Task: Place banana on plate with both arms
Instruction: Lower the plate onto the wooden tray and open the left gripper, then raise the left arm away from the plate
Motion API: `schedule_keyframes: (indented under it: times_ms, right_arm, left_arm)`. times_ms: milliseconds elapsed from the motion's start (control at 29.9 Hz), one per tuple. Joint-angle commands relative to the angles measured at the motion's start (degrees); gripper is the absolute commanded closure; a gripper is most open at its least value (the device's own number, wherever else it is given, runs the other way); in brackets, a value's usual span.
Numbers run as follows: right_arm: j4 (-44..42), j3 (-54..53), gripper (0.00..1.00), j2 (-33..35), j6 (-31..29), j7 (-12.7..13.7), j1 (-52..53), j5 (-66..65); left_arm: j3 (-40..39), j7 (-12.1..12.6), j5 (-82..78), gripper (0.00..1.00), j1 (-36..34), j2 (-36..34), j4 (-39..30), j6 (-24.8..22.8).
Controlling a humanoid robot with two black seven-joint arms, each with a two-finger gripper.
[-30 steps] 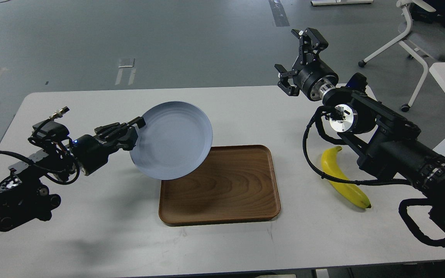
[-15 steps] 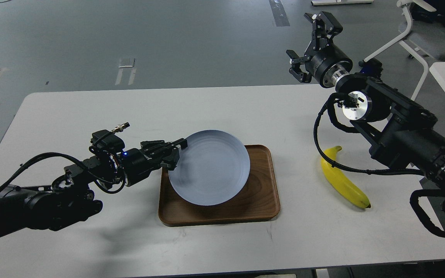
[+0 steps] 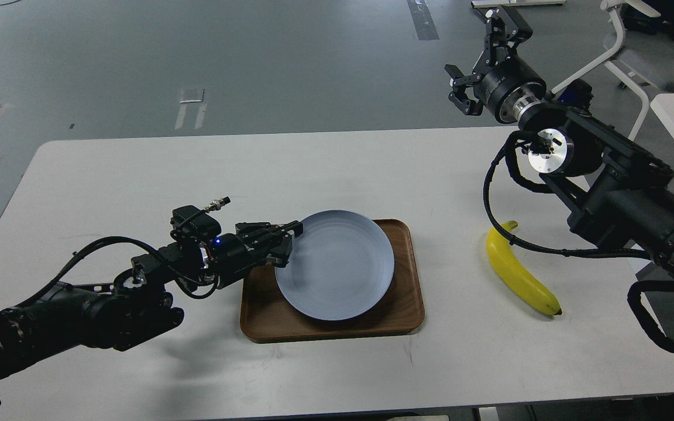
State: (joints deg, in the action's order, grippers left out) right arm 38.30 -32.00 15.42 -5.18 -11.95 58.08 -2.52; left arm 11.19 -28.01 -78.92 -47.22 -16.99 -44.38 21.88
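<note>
The left tool [image 3: 281,242] is pinching the left rim of the plate [image 3: 337,266], its 2 fingers pressed onto that edge. The plate, pale blue-grey and round, extends rightward from this tool and sits over the brown wooden tray [image 3: 407,304], covering most of the tray's middle; whether it rests flat on the tray or is held just above it, I cannot tell. A small blue light shows on the arm just behind the left tool.

The right tool [image 3: 480,61] is raised beyond the far right edge of the white surface [image 3: 138,175], with its 2 fingers spread wide and nothing between them. The banana [image 3: 518,275] lies on the surface well below and nearer than this tool, apart from it, and to the right of the tray without touching it. Its dark tip points toward the near right, its stem end toward the far side. A black cable loop from the right arm crosses over the banana's upper part. The banana is not on the plate.
</note>
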Motion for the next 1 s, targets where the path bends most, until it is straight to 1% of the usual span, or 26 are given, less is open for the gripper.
schedule_keyframes:
  times_ms: [0,267,334,468,602,668,735,769,802,869,936,969]
  right_arm:
    - [0.03,0.01,0.0,-0.04,0.08,0.0,-0.08,-0.03]
    - [0.03,0.01,0.0,0.04,0.08,0.0,-0.25,-0.03]
    - [0.03,0.01,0.0,0.04,0.17,0.0,-0.34,-0.03]
    - [0.03,0.01,0.0,0.04,0.17,0.0,-0.43,-0.03]
    - [0.03,0.01,0.0,0.04,0.35,0.0,-0.43,0.06]
    - [0.03,0.01,0.0,0.04,0.44,-0.09,-0.43,-0.03]
    - [0.03,-0.08,0.0,0.04,0.44,-0.09,-0.43,-0.03]
    - [0.03,0.01,0.0,0.04,0.44,-0.09,-0.34,0.06]
    - [0.03,0.01,0.0,0.13,0.35,-0.09,-0.25,-0.03]
    - [0.11,0.19,0.0,0.48,0.17,-0.26,-0.25,-0.03]
    - [0.99,1.32,0.0,1.88,-0.35,-0.7,-0.08,-0.38]
    - [1.25,2.11,0.0,2.59,-0.36,-0.79,-0.08,-1.08]
  left_arm:
    - [1.82,0.01,0.08,1.0,0.02,0.02,0.0,0.01]
    - [1.73,0.01,0.26,0.99,0.37,0.2,2.11,0.09]
    - [1.73,0.01,0.35,0.91,0.2,0.2,2.28,0.18]
    - [1.73,0.01,0.26,0.82,0.2,0.29,2.29,0.18]
    - [1.65,0.01,0.35,0.67,0.02,0.37,2.29,0.18]
    - [1.65,0.01,0.35,0.63,-0.24,0.99,2.29,0.18]
    - [1.21,0.01,0.87,0.41,-0.59,1.96,2.29,0.18]
    - [0.6,0.01,1.13,0.18,-0.68,1.96,2.29,0.18]
    - [-0.11,0.01,2.36,0.07,-0.86,1.87,2.2,0.62]
    - [-1.69,0.01,5.34,0.03,-1.64,1.78,1.94,1.23]
    - [-5.89,0.01,15.15,0.02,-4.18,1.43,1.41,1.59]
    - [-6.78,0.01,17.9,0.02,-4.98,1.34,1.41,1.59]
